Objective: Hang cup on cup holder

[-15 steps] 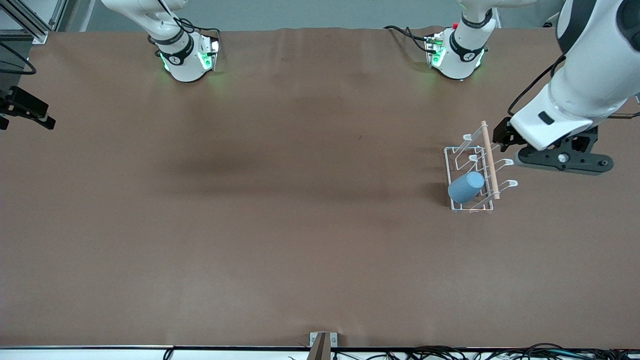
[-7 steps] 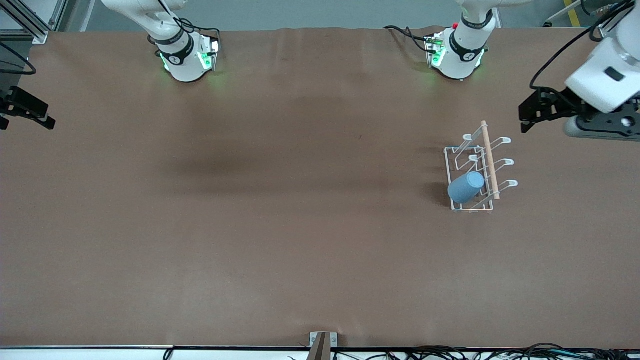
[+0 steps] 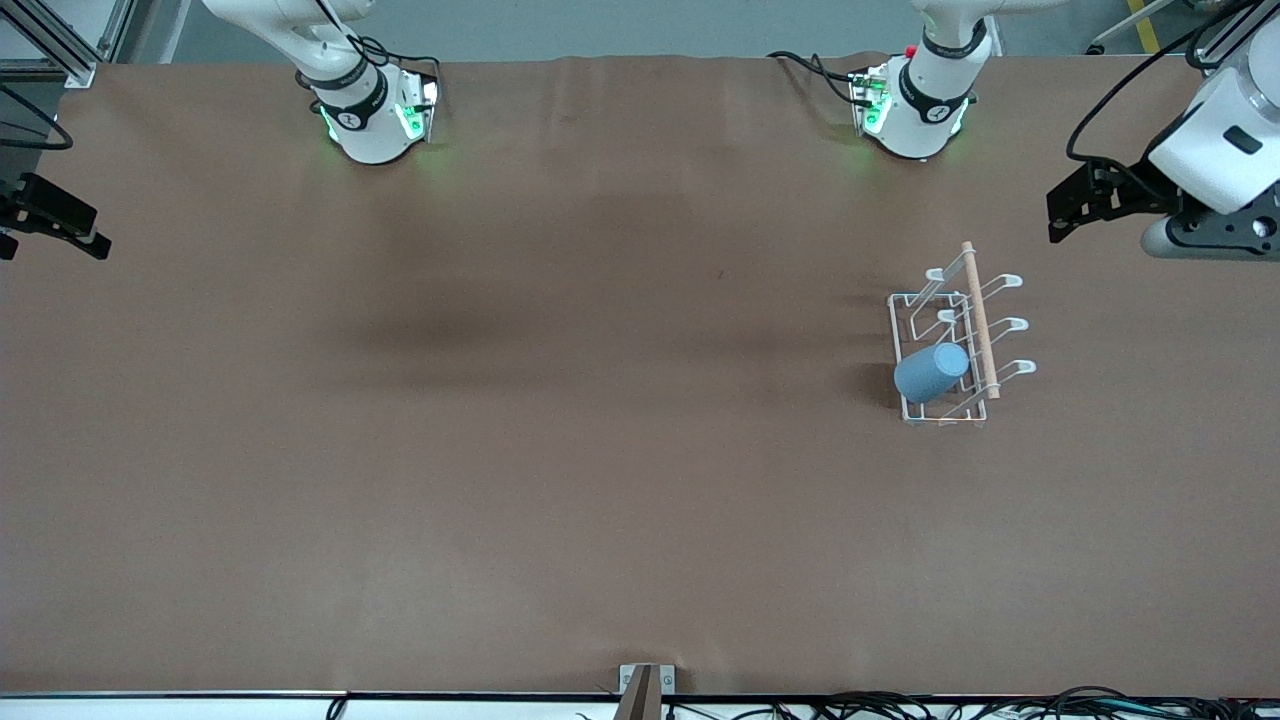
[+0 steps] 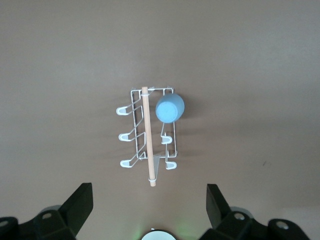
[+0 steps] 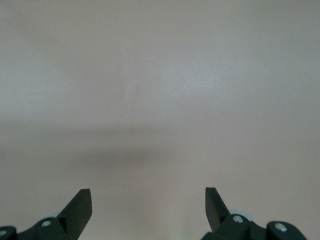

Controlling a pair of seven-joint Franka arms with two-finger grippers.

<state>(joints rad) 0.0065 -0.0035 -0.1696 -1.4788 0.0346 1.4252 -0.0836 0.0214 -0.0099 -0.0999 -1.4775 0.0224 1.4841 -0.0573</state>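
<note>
A brown cloth covers the table (image 3: 560,450). The cup (image 3: 931,372) hangs on a prong of the cup holder (image 3: 958,345) at the left arm's end. The left gripper (image 4: 149,207), spread and empty, hovers above it. The right gripper (image 5: 148,210), also spread, waits over bare cloth.

We note the left pincer (image 3: 1068,215) sits at the front view's edge over the bench's (image 3: 600,450) left-arm end; its arm is cut off there. In both wrist views only the finger tips (image 4: 80,207) show, their bodies cropped by the picture's lower edge. The right pincer (image 5: 148,202) appears at the front view's left edge and in its own wrist view, over bare, softly blurred bench. The cup (image 3: 931,372) covers the cup holder's (image 3: 962,340) prong beneath it; we cannot see the cup's opening.
</note>
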